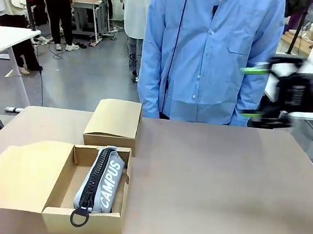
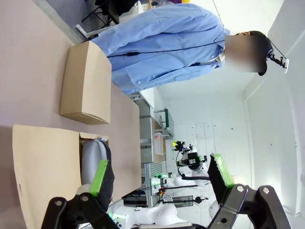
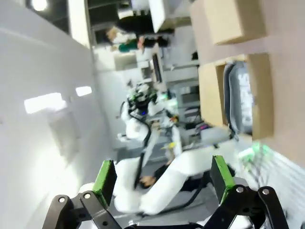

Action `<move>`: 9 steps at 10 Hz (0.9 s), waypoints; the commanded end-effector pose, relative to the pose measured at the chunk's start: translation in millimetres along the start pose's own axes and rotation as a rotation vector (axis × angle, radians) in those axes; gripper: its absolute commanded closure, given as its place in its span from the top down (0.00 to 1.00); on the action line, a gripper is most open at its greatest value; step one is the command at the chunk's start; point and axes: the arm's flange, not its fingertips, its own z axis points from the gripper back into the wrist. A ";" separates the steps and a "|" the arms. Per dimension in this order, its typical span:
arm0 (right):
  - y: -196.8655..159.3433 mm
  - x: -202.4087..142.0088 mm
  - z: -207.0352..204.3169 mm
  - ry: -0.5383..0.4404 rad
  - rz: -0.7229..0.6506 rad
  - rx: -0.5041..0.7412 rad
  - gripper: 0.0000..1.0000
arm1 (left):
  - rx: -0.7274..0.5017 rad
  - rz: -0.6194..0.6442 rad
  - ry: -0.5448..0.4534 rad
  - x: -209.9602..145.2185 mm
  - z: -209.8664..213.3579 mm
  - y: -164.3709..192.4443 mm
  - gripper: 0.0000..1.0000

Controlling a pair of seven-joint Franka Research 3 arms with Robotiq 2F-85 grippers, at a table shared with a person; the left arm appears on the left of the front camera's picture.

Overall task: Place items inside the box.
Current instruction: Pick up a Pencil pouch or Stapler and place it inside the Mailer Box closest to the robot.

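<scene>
Grey pouch (image 1: 103,181) lies inside the open box (image 1: 60,218) at the desk's (image 1: 216,182) 7 o'clock; a closed box (image 1: 113,123) sits just beyond at 11. Right tool (image 1: 253,91) hovers at 2 o'clock, jaws wide apart, empty. Left tool (image 2: 159,179) likewise wide apart, holding nothing.

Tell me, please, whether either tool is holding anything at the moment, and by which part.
Nothing is held. The right tool is open in the air beside the person, and the left tool is open and empty too.
</scene>
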 end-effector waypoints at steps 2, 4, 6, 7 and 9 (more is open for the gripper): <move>-81.4 -16.8 156.8 0.109 -0.071 0.069 1.00 | -0.016 -0.018 -0.001 -1.8 0.0 -0.2 1.00; -148.4 -18.4 205.2 0.147 -0.015 0.299 1.00 | -0.016 -0.018 -0.001 -1.8 0.0 -0.2 1.00; -114.8 -45.2 201.3 0.099 -0.068 0.214 1.00 | -0.016 -0.018 -0.001 -1.8 0.0 -0.2 1.00; -114.8 -45.2 201.3 0.099 -0.068 0.214 1.00 | -0.016 -0.018 -0.001 -1.8 0.0 -0.2 1.00; -114.8 -45.2 201.3 0.099 -0.068 0.214 1.00 | -0.016 -0.018 -0.001 -1.8 0.0 -0.2 1.00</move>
